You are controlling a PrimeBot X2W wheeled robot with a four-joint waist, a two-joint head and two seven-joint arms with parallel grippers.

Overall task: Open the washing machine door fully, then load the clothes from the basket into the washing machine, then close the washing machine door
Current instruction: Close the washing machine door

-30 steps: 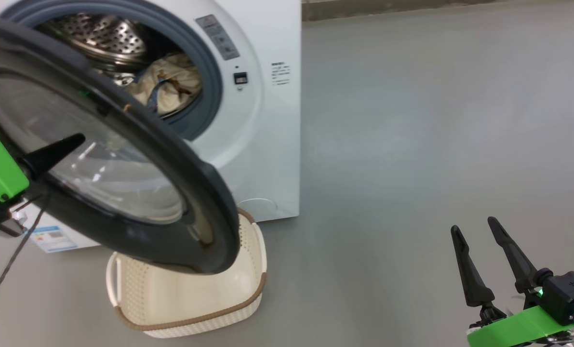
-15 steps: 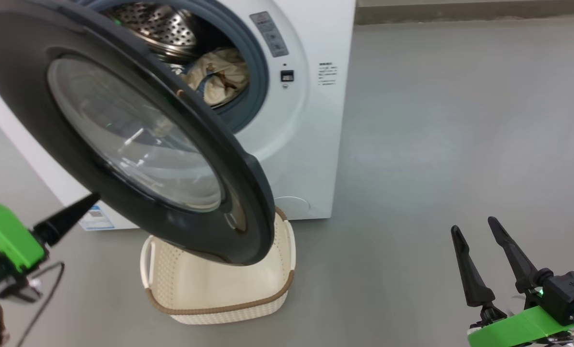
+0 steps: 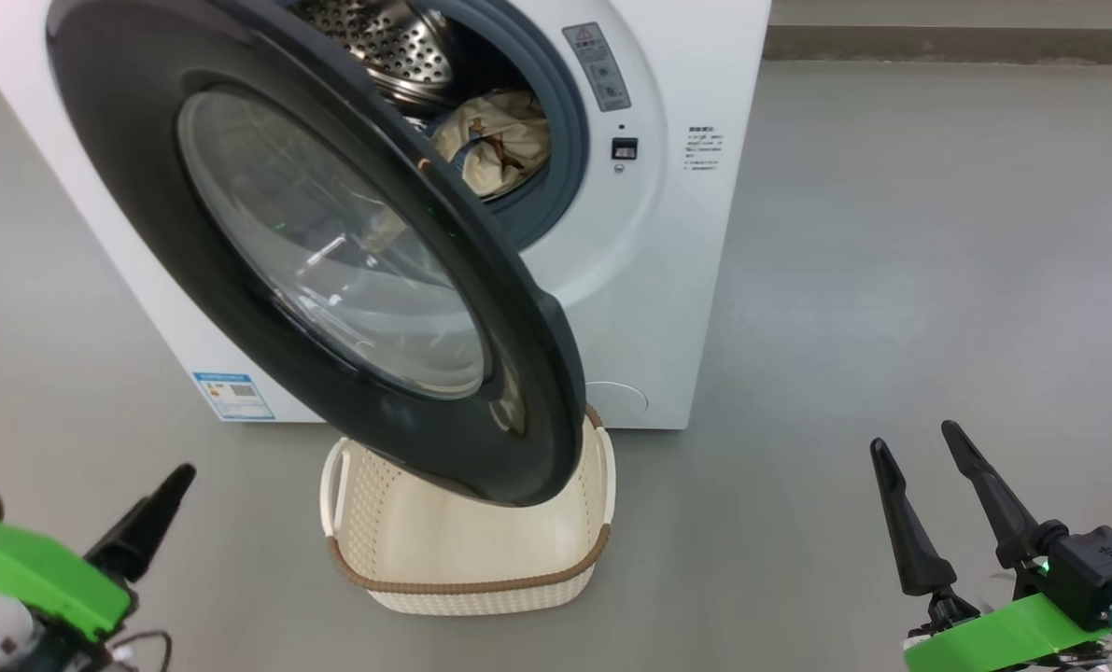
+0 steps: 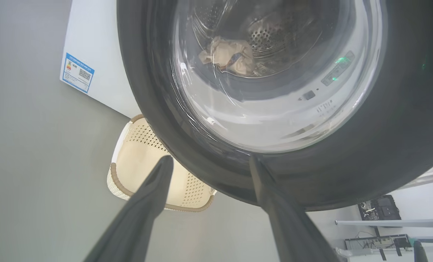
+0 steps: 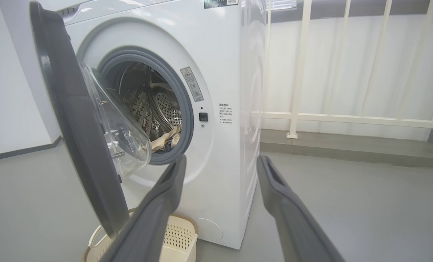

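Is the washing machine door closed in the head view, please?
No, the door stands swung well out from the machine, leaving the clothes inside in plain sight.

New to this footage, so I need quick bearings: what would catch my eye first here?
The big black door stands half open before the white washer, its lower edge over a cream basket on the floor. Cream clothes lie in the drum behind it. The left end effector and right end effector are open and hold nothing.
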